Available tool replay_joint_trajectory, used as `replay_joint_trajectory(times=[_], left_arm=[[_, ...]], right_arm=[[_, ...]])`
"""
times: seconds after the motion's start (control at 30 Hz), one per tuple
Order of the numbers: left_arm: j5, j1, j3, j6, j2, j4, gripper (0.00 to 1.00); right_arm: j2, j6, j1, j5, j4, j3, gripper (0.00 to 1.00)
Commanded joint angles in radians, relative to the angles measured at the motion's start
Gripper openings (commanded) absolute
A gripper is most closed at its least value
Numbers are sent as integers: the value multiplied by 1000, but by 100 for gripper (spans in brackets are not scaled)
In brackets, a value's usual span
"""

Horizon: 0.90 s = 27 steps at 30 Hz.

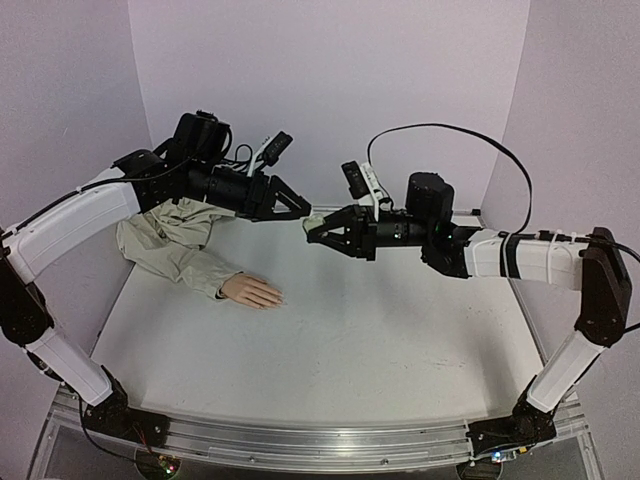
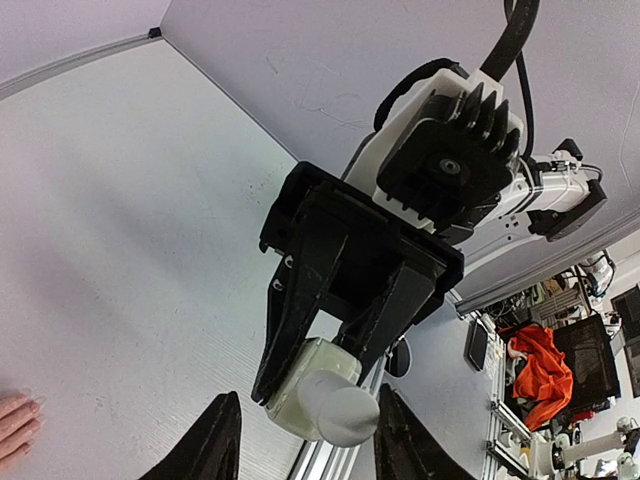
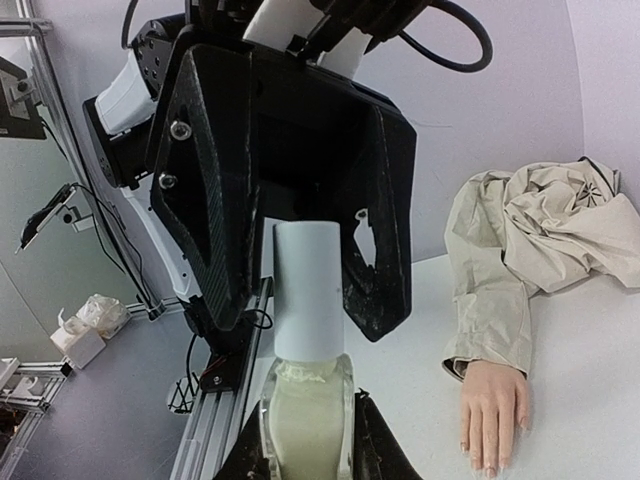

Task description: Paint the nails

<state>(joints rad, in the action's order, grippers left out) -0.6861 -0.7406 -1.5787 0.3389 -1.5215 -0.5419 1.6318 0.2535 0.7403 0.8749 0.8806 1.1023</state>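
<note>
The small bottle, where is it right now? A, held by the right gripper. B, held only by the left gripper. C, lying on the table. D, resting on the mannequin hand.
A: the right gripper clamps the bottle in mid-air, while the left gripper stands open around its cap.

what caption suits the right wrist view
Right gripper holds a pale bottle, white cap inside the open left gripper; mannequin hand lies beyond.

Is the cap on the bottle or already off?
On: the white cap sits atop the bottle that the right gripper holds; the left gripper is open around it.
</note>
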Motion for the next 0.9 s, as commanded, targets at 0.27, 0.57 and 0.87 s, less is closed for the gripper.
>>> replay_joint_trajectory(times=[0.27,0.57,0.87], left_arm=[[14,-3,-60,-3,6,10,36],[22,-6,-63,-5,4,11,20],[64,-8,-66,2,16,11,3]], right_arm=[[7,-15,-1,38,42,57,0],[14,-14,0,32,38,58,0],[16,-33,-1,-1,16,50,0]])
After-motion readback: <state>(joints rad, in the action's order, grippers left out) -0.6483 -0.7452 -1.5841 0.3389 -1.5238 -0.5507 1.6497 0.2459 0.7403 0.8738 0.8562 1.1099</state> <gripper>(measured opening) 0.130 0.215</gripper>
